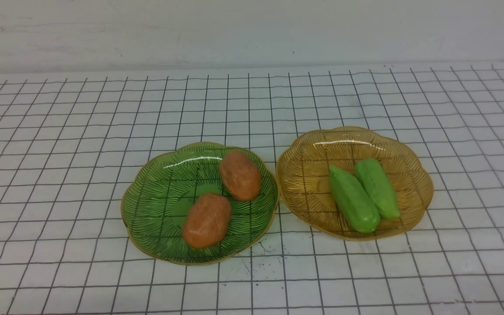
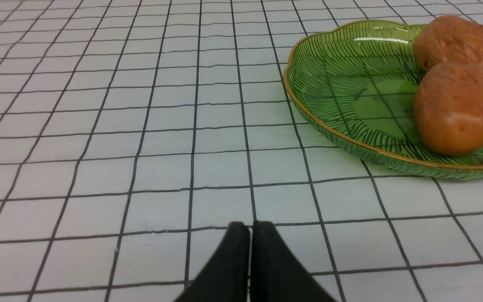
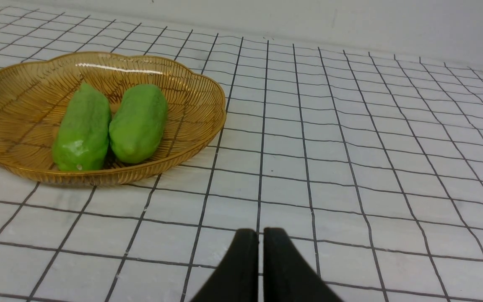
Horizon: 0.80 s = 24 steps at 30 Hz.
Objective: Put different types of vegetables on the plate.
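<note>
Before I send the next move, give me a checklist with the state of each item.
1. Both orange-brown, egg-shaped lumps inside the green, ribbed, see-through plate: ok.
2. Both light green, elongated pieces inside the amber, ribbed, see-through plate: ok.
3. Left pincer shut, holding nothing: ok.
4. Right pincer shut, holding nothing: ok.
5. Pincers clear of both plates: ok.
6. Plates standing well apart from each other: not ok, their rims meet or nearly meet.
</note>
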### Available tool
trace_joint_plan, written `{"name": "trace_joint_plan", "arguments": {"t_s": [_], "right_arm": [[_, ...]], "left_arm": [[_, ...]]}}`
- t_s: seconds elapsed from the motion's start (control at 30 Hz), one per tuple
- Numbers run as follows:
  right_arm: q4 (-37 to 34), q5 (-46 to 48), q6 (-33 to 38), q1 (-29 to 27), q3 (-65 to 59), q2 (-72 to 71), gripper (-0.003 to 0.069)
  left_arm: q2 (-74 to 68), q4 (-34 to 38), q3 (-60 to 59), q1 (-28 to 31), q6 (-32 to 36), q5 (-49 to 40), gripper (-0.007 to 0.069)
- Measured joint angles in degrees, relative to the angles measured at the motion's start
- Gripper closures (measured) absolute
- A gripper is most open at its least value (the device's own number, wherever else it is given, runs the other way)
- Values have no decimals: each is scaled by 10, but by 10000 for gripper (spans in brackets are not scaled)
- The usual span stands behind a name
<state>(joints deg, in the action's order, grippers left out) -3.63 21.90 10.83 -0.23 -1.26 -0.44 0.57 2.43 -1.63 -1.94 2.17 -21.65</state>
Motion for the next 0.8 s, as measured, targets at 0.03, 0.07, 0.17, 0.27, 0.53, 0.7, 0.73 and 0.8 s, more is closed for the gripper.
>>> {"name": "trace_joint_plan", "arguments": {"t_s": [0.03,0.07,0.17,0.27,0.53,0.7,0.73,0.8], "right_arm": [[0,0,0,0,0,0,643],[0,0,0,0,0,0,643],[0,0,0,0,0,0,643],[0,0,0,0,0,0,643],[0,0,0,0,0,0,643],[0,0,0,0,0,0,643],[0,0,0,0,0,0,643],[0,0,0,0,0,0,643]], "left_arm": [[0,0,0,0,0,0,632],[0,0,0,0,0,0,632],[0,0,0,3,0,0,632],[0,0,0,14,0,0,632],[0,0,0,23,0,-1,632],[0,0,0,23,0,-1,632],[0,0,0,23,0,-1,632],[0,0,0,23,0,-1,632]]}}
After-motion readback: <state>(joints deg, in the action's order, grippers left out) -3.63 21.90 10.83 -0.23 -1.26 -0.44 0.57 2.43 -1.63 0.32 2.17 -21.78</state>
